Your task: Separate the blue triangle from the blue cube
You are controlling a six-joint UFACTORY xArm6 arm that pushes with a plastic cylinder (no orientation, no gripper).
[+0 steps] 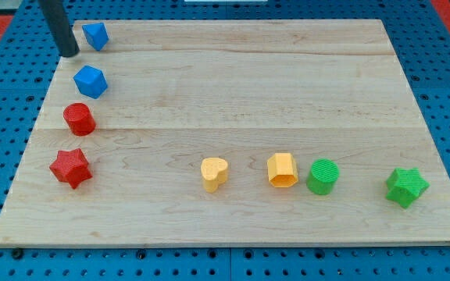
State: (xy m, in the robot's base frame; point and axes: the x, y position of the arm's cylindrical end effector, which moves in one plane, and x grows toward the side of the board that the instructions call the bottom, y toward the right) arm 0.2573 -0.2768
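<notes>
Two blue blocks lie near the board's upper left. The upper, smaller one (95, 35) looks like the blue triangle. The lower, larger one (90, 81) looks like the blue cube. A gap of bare wood lies between them. My tip (69, 53) is at the view's left of the upper blue block, a little below it and apart from it, and above the lower blue block.
A red cylinder (79, 119) and a red star (70, 167) lie down the left side. A yellow heart (214, 173), a yellow hexagon (282, 170), a green cylinder (323, 176) and a green star (406, 186) line the lower part. The wooden board (248, 86) rests on blue pegboard.
</notes>
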